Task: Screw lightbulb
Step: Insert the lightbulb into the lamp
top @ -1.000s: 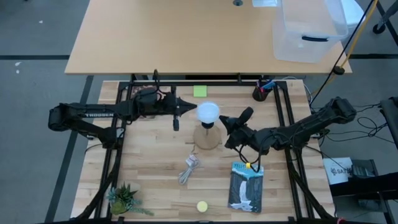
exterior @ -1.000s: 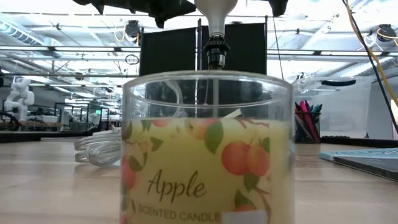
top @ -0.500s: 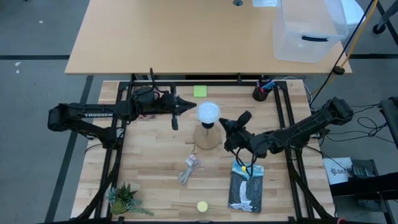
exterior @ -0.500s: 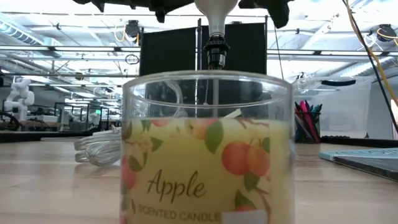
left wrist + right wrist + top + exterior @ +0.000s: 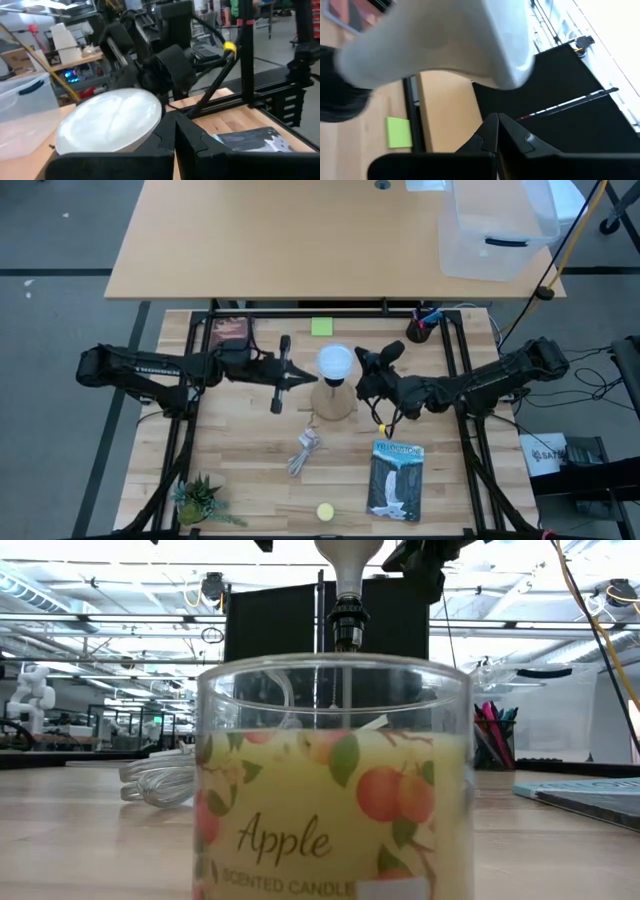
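Both hands closed, facing inward

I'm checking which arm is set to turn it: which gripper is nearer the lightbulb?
Right, narrowly. The left gripper, shut, sits just beside the lightbulb on its left. The right gripper, also shut, is on the opposite side, slightly nearer. Neither holds it.

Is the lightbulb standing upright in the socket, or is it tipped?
Upright: the lightbulb points neck-down into the black socket, dome over the wooden base.

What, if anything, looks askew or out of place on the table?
Nothing stands out: the lightbulb stands upright in its wooden base, with the shut left claw and shut right claw beside it.
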Motion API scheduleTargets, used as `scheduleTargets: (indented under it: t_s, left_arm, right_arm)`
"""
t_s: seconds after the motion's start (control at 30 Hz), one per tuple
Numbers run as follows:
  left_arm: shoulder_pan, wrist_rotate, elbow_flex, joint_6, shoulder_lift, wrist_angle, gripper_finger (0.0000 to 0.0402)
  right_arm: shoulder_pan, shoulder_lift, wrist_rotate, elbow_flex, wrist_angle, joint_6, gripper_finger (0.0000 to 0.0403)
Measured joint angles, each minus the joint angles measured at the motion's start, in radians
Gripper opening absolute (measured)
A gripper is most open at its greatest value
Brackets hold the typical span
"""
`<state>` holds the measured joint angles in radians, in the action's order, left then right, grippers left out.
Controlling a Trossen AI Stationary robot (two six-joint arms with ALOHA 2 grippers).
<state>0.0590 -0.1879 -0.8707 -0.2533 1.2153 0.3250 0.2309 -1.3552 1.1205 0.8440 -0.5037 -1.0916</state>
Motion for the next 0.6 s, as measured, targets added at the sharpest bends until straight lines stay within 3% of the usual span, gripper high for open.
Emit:
scheduleTargets:
  t_s: [0.23,0.6]
  left_arm:
    - [0.028,0.040,0.000,0.028,0.009,-0.009,0.0000]
    - [0.092,0.035,0.000,0.035,0.008,-0.045,0.0000]
  right_arm:
    - [-0.008,0.001,-0.049,0.000,-0.094,-0.105,0.0000]
    - [0.041,0.002,-0.016,0.000,-0.071,-0.040,0.0000]
